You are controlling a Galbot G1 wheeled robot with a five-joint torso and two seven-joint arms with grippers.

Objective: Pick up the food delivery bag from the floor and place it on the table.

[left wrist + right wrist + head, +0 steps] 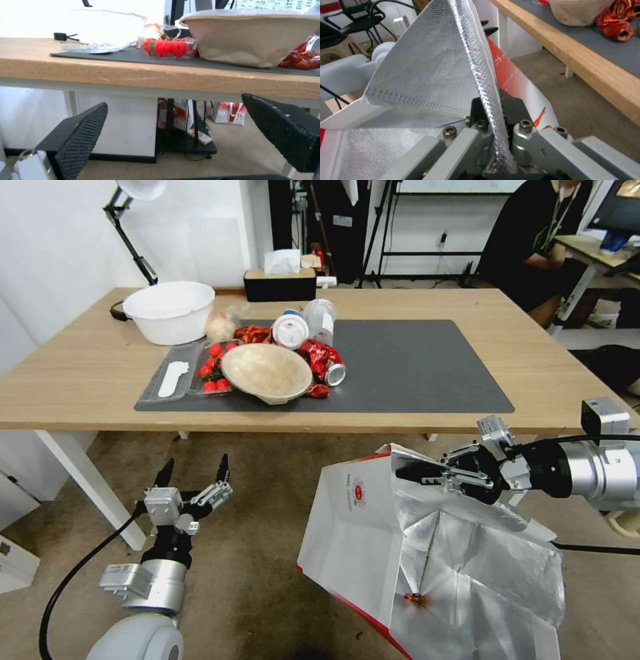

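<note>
While the right gripper (pixel 417 474) reaches in from the robot's right side, its black fingers are pressed together on the upper rim of the food delivery bag (pixel 373 533), pinching the foil-lined edge between them. From the right wrist view the same clamp is plain: the silver edge of the bag (pixel 460 75) runs straight down into the narrow slot between the two dark pads, with the grey finger links to either side of it. No gap shows between the pads beyond the thickness of the bag wall.

Held by that rim, the bag hangs tilted in front of the table (pixel 80 400), below the level of its near edge, its mouth open toward the camera so the crinkled silver lining shows. Its white face with the small round red logo turns toward the robot's left, and a red strip runs along its lower edge. Whether its bottom corner touches the floor (pixel 260 553) cannot be told.

Level with the bag's upper part and to the robot's left of it, the left gripper (pixel 193 470) points forward toward the table with its two fingers spread wide apart, holding nothing. In the left wrist view those meshed black pads (pixel 76 135) stand well apart, below the table edge (pixel 160 77).

On the table's dark grey mat (pixel 413 367) sit a beige bowl (pixel 267 372) and a tray of red tomatoes (pixel 212 370); a white basin (pixel 170 311) sits off the mat, on the bare wood.
</note>
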